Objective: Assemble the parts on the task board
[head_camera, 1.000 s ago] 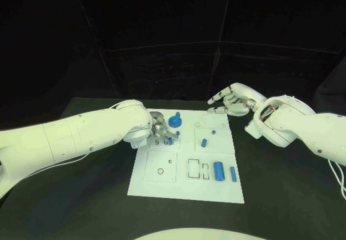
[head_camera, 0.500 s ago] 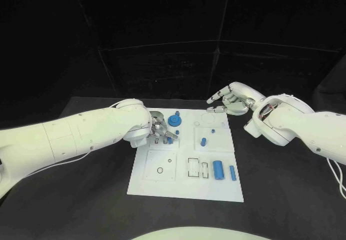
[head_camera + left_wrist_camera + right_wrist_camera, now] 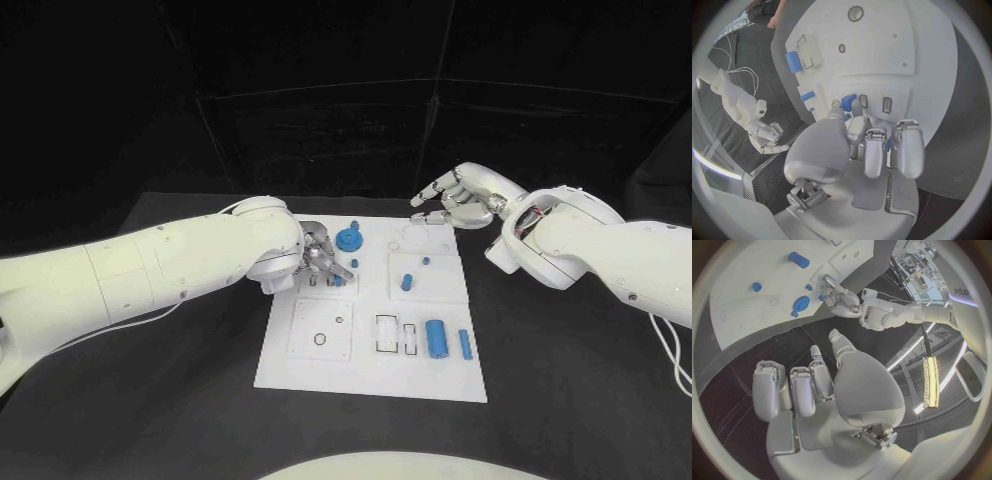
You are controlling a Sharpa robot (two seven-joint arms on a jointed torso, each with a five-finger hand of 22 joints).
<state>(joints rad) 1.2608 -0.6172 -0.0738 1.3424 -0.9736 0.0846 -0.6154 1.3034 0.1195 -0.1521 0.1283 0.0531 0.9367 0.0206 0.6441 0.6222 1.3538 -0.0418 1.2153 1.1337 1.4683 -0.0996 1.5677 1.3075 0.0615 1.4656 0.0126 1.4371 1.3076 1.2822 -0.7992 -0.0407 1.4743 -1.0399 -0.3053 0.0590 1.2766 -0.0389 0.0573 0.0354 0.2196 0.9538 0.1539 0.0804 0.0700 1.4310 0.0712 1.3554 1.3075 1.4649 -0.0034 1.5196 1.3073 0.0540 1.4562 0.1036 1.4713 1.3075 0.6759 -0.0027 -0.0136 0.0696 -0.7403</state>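
On the black tabletop (image 3: 173,380), the white task board (image 3: 368,370) is lying mid-frame while the left robot hand (image 3: 323,265) is pinching a small blue part (image 3: 338,281) at its upper-left slots, needing precise seating, and the right robot hand (image 3: 459,203) is hovering with fingers apart, holding nothing, beyond its upper-right corner.

White arms (image 3: 159,265), silver hands (image 3: 459,200)

A white task board (image 3: 368,365) is set on a black worktop (image 3: 173,400). Blue parts (image 3: 436,341) are seen on it. Silver fingers (image 3: 907,150) are carried by white arms (image 3: 130,270).
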